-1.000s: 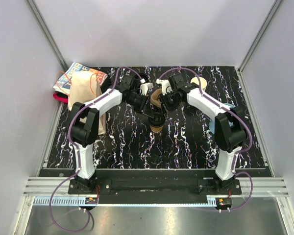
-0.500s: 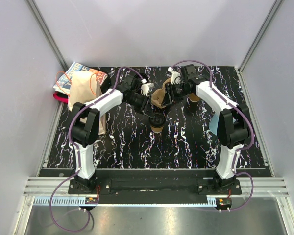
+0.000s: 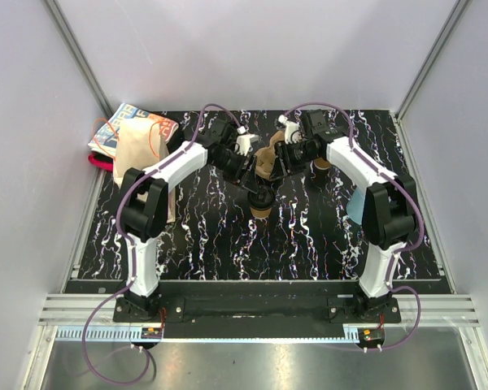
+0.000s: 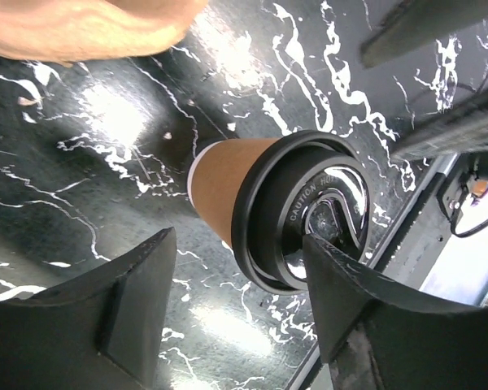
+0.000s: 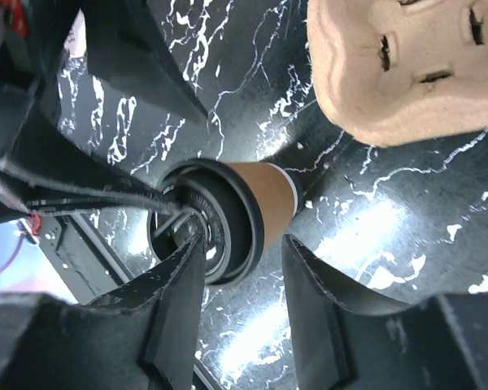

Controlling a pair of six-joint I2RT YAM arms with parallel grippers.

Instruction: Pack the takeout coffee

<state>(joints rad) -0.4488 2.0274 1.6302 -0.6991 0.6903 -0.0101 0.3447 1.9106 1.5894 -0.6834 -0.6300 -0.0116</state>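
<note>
The takeout coffee (image 3: 260,205), a brown kraft cup with a black lid, stands upright mid-table. It shows tilted in the left wrist view (image 4: 228,183) and in the right wrist view (image 5: 264,195). My left gripper (image 3: 250,180) hovers just above and behind its lid, open and empty, with its fingers (image 4: 138,301) apart one over the lid (image 4: 301,215) and the other beside the cup. My right gripper (image 3: 278,169) hovers above it from the back right, also open and empty, its fingers (image 5: 325,301) straddling the lid edge (image 5: 215,219).
A pale pulp cup carrier (image 3: 268,160) lies just behind the cup, between the two wrists, and also shows in the right wrist view (image 5: 407,65). A brown paper bag (image 3: 138,150) stands at the left. A brown cup (image 3: 320,164) stands behind the right arm. A light blue object (image 3: 351,210) sits by the right forearm.
The right arm drew back from the cup, its elbow rising toward the back wall. The left wrist shifted slightly back and right. The cup has not moved.
</note>
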